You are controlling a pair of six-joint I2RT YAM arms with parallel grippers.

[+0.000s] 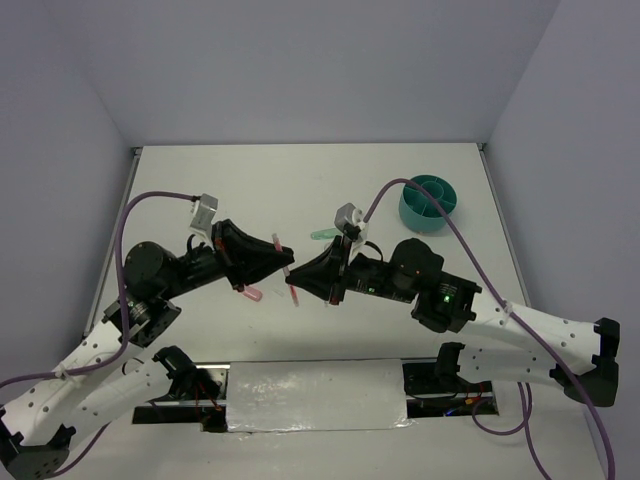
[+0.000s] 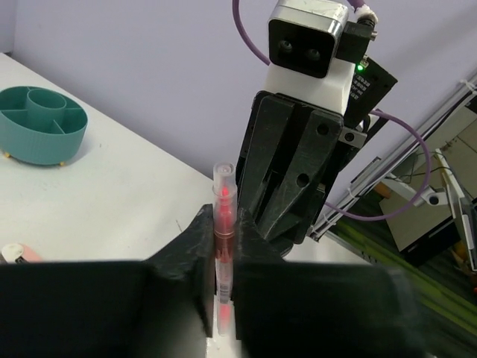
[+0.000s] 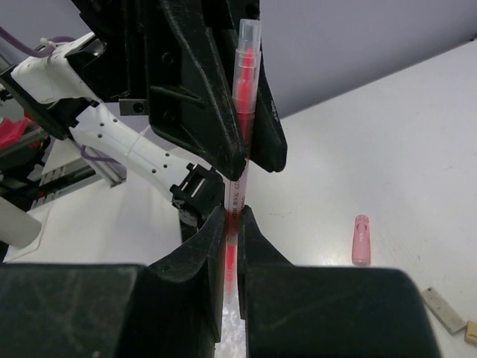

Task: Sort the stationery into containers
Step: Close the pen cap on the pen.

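At the near edge, between the two arm bases, a white sheet lying flat.

Farther in, over the middle of the tabletop, left gripper and right gripper tip to tip, facing each other. Between them the thin pink pen, held clear of the surface.

From the left wrist view: left gripper pressed onto the pen from both sides, clear cap end sticking up past the fingers. Just behind it, the right gripper's black body.

From the right wrist view: right gripper clamped on the lower part of the same pen. Higher up, the left gripper's fingers pinching it. Gripped, then, at two places along its length at once.

On the tabletop just left of the pen's lower end, a pink capsule, touching nothing.

Just beyond the right gripper, a mint-green capsule, partly hidden by the wrist camera.

Farthest, toward the far right corner, the teal organiser cup, upright, inner dividers showing, well apart from pen and grippers.
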